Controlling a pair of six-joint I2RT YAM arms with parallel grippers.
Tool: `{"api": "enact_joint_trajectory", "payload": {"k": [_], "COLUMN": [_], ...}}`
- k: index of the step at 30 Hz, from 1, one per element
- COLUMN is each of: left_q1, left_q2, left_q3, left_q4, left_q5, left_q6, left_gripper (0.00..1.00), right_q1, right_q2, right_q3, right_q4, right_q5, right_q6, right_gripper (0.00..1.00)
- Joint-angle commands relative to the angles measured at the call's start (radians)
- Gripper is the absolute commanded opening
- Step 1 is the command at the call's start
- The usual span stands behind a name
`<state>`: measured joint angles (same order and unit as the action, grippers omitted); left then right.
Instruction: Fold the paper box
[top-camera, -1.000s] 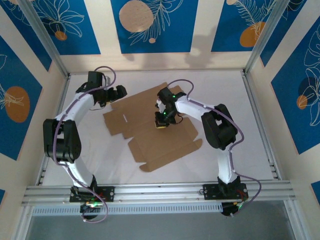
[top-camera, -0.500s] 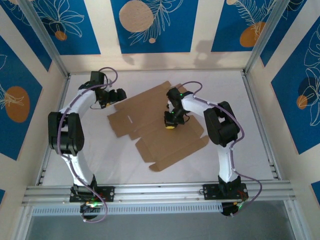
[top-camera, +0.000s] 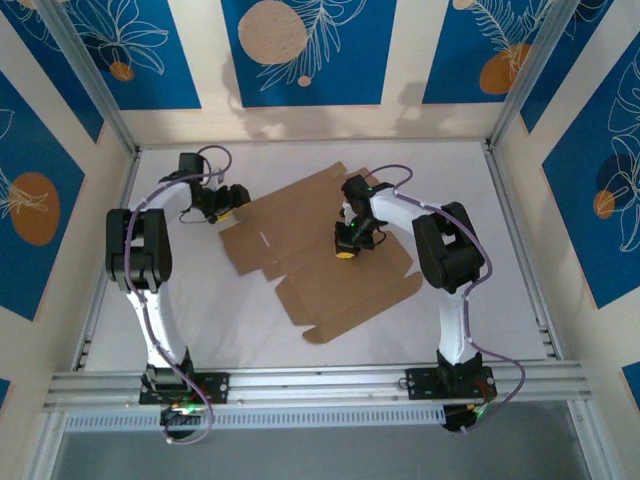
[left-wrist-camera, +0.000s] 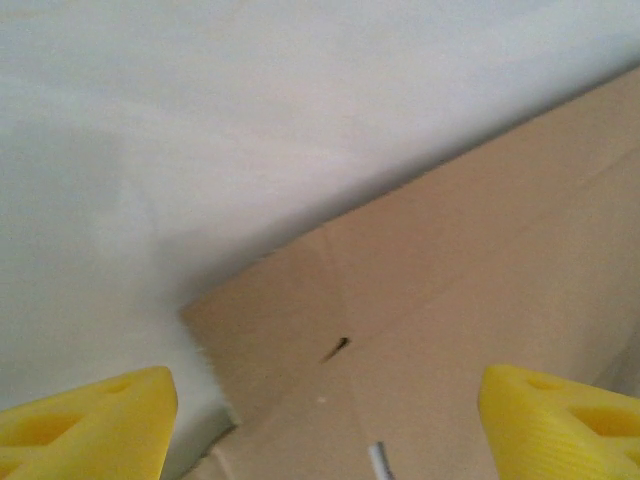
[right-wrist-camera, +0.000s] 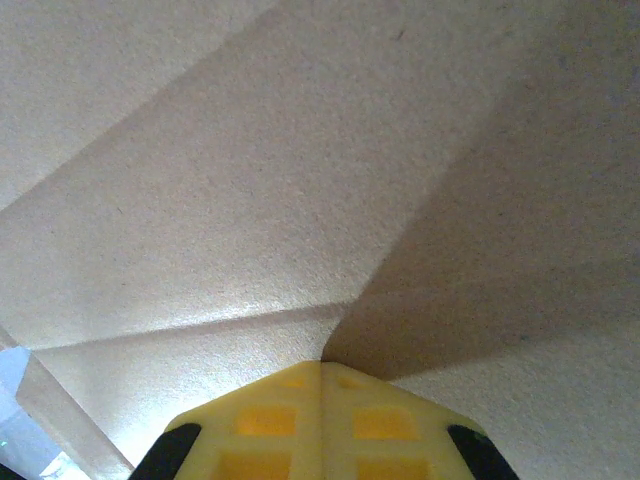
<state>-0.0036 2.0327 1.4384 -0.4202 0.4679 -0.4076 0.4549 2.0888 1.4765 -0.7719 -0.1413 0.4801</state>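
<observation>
Plainly, the paper box (top-camera: 300, 225) lies flat beneath the closed right pincer (top-camera: 345, 253).

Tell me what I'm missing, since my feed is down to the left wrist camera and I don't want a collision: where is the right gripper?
Observer: The right gripper points down onto the middle of the cardboard sheet.
Operator: Open or shut?
Observer: Shut. In the right wrist view its fingers meet, with their tips against the cardboard beside a crease.
Operator: Any flaps raised yet?
Observer: None that I can see from above. The whole sheet looks flat on the table.
</observation>
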Motion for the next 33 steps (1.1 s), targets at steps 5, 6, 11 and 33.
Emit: {"api": "enact_joint_trajectory", "payload": {"k": [5, 6, 11, 33], "left_q1": [0.032, 0.033, 0.034, 0.034], "left_q2": [-0.034, -0.024, 0.006, 0.044], "left_q3": [-0.043, -0.043, -0.065, -0.103], "left_q4": [0.068, 0.067, 0.123, 0.2], "left_q5": [0.004, 0.003, 0.068, 0.229], "left_q6": [-0.039, -0.043, -0.079, -0.063], "left_gripper": [0.79, 0.79, 0.73, 0.41], "right_q1": [0.001, 0.001, 0.001, 0.012], "right_q2": [-0.037, -0.039, -0.036, -0.045], "right_q3": [-0.022, -0.022, -0.011, 0.028], "right_q4": [-0.043, -0.044, -0.049, -0.067], "right_q5": [-0.015, -0.015, -0.018, -0.029], "right_q6": [-0.008, -0.007, -0.008, -0.006], "right_gripper": [0.0, 0.0, 0.0, 0.0]}}
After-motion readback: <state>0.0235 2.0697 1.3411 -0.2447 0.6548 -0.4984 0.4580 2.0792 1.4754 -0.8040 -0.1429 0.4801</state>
